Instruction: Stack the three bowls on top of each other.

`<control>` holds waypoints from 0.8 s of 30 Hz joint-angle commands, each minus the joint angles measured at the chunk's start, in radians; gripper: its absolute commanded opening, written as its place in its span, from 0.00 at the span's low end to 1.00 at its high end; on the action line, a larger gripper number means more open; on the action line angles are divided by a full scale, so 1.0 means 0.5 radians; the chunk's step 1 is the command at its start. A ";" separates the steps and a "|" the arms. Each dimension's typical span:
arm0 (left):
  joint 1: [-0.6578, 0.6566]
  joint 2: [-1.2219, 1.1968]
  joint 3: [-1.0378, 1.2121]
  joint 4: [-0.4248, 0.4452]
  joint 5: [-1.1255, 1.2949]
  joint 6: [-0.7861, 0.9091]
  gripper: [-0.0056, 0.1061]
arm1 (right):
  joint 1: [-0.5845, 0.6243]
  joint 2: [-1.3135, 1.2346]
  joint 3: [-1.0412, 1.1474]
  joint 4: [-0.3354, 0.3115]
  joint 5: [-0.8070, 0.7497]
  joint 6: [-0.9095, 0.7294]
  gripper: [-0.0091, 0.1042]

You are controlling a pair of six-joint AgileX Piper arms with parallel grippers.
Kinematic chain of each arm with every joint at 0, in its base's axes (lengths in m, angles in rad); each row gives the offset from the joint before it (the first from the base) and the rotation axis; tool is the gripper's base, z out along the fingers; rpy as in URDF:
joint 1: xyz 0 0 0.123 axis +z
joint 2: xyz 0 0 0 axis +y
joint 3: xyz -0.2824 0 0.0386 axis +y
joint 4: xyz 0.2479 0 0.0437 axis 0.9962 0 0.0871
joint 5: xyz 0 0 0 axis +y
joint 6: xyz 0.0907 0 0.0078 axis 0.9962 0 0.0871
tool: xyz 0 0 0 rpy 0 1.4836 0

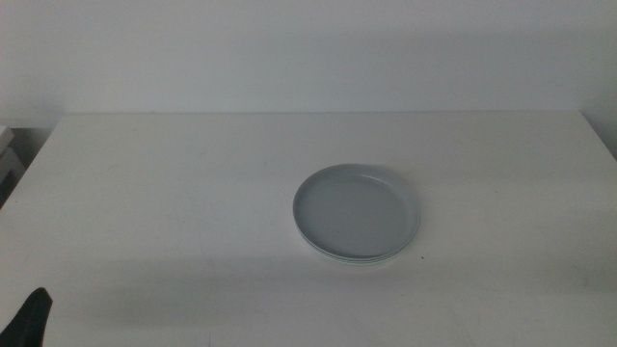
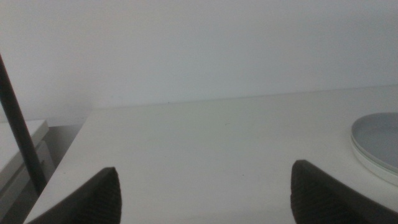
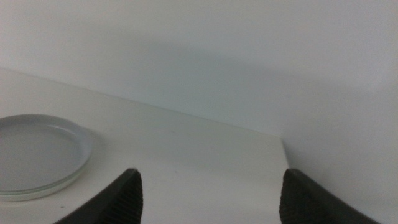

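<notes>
The three bowls (image 1: 357, 214) sit as one nested stack on the white table (image 1: 174, 202), slightly right of the table's centre in the middle view. The top bowl is grey. Beneath it, only thin pale rim edges of the lower bowls show along the near side of the stack; their separate colours cannot be resolved there.

Left end effector (image 2: 205, 193): withdrawn to the near left corner of the table. In the middle view only a dark jaw tip (image 1: 31, 316) shows at the bottom left edge. In the left wrist view the two dark jaws stand wide apart with bare table surface between them and nothing gripped. The camera looks low and roughly level across the table toward the back wall. The stack (image 2: 377, 144) lies well ahead and off to one side, clear of both jaws.

Right end effector (image 3: 208, 196): outside the middle view. In the right wrist view its jaws are partly open and empty, held low over the table near the table's right edge and aimed toward the wall. The stack (image 3: 38, 154) lies apart from this end effector, not touching either jaw.

A dark slanted rod (image 2: 20, 124) and a pale surface beside the table show in the left wrist view.
</notes>
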 commanded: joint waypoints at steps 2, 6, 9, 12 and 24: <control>-0.003 0.012 -0.023 -0.031 -0.191 -0.016 0.86 | -0.095 -0.128 0.058 -0.002 -0.158 -0.018 0.59; -0.003 0.012 -0.014 -0.031 -0.192 -0.016 0.86 | -0.140 -0.287 0.215 0.088 -0.158 -0.018 0.59; -0.003 0.010 -0.014 -0.031 -0.190 -0.016 0.86 | -0.159 -0.304 0.345 0.125 -0.149 -0.018 0.59; -0.003 0.011 -0.014 -0.031 -0.192 -0.016 0.86 | -0.156 -0.304 0.437 0.175 -0.149 -0.018 0.59; -0.003 0.011 0.102 -0.027 -0.255 -0.016 0.86 | -0.156 -0.304 0.693 0.179 -0.197 -0.018 0.59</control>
